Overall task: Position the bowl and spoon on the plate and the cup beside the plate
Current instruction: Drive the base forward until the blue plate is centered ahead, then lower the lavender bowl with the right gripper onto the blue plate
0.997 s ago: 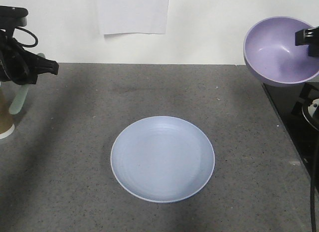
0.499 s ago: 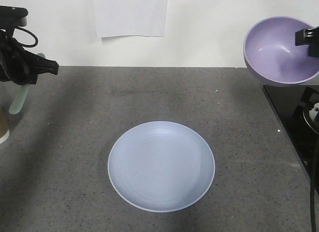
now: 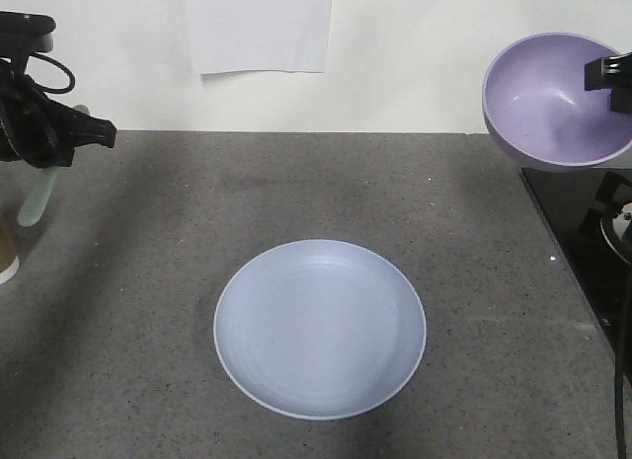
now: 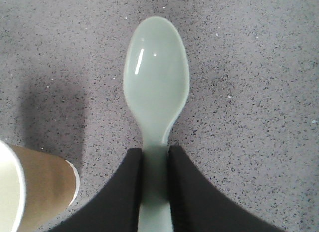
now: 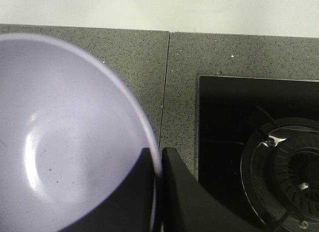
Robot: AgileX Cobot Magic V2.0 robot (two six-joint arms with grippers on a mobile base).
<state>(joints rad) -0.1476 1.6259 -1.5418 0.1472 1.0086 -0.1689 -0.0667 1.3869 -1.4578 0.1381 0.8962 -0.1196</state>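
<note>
Earlier the plate (image 3: 321,329) slid nearer in the front view and the cup (image 3: 5,260) slipped almost off its left edge. Both my grippers sit where they were, so I judge that the view shifted, not the dishes.

My left gripper (image 4: 155,154) is closed tight on the handle of the spoon (image 4: 157,77), with the scoop sticking out past the fingertips, hollow side up. It hangs over bare counter (image 3: 148,281) at the far left, and the cup stands just beside it.

My right gripper (image 5: 158,157) is nearly shut, pinching the rim of the bowl (image 5: 65,142) with one finger inside and one outside. I take it that way because the bowl is too wide to span. The bowl hangs lifted and tilted at the far right, mouth facing left, by the seam between counter and hob (image 5: 279,157).

The plate lies bare in the middle, well apart from both loads. I think holding them out to the sides leaves the way down clear. The bowl should land first, then the spoon.
</note>
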